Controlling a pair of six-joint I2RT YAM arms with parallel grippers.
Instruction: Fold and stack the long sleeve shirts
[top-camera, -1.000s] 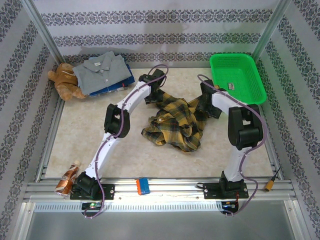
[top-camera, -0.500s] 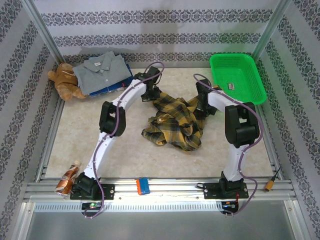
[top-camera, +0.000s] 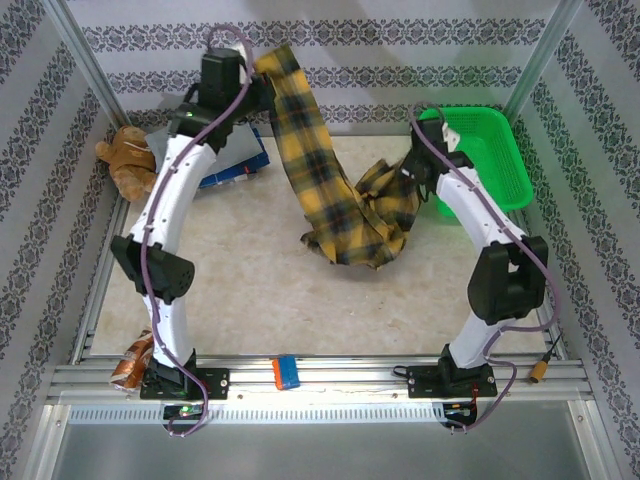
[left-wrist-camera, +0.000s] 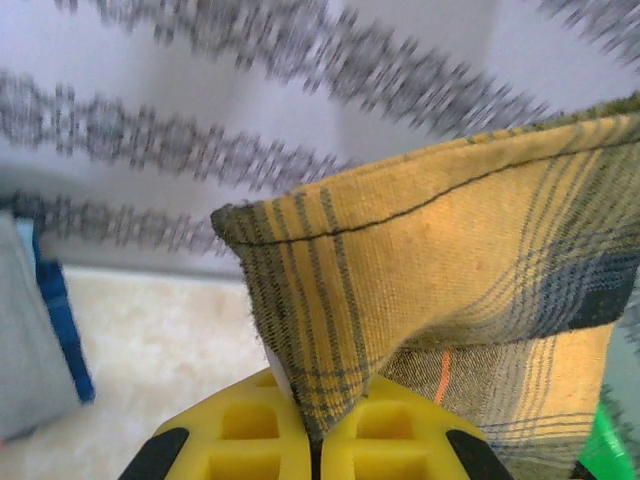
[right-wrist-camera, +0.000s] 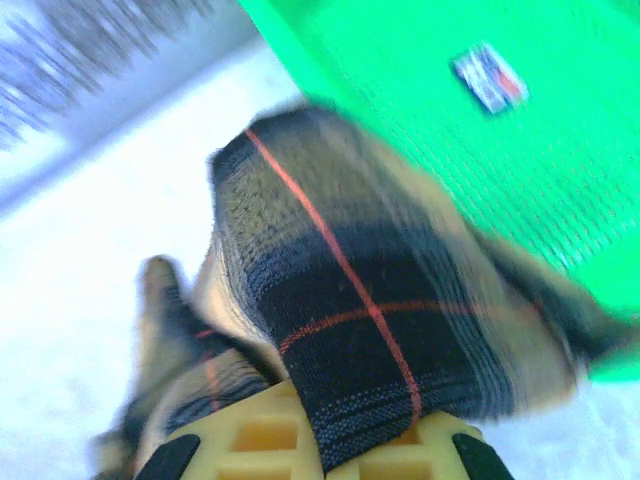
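**Left gripper (left-wrist-camera: 315, 435) high, right gripper (right-wrist-camera: 318, 445) lower, plaid shirt (top-camera: 322, 175) strung between**

Up near the back wall, the left gripper's yellow fingers (left-wrist-camera: 250, 430) are pressed together on a hemmed edge of the mustard and dark plaid shirt. Only a narrow bite of cloth sits between them. The right gripper is pinched on a dark fold crossed by thin red lines, well above the table and just beside the green basket (top-camera: 480, 116). From the high grip a long band of flannel runs down to a bunched heap on the table (top-camera: 240, 280) between the arms. The grey shirt (top-camera: 236, 152) lies on the blue shirt (top-camera: 232, 176) at the back left, below the raised left arm.

Several things could spoil the fold from here. The left bite is shallow and carries most of the hanging weight, so a quick pull may drag the hem out. The right grip looks closed on several layers, so spreading could leave the shirt twisted rather than flat. Cloth trailing by the basket might catch on its rim. A careless swing of the left arm could also disturb the stacked pair beneath it.
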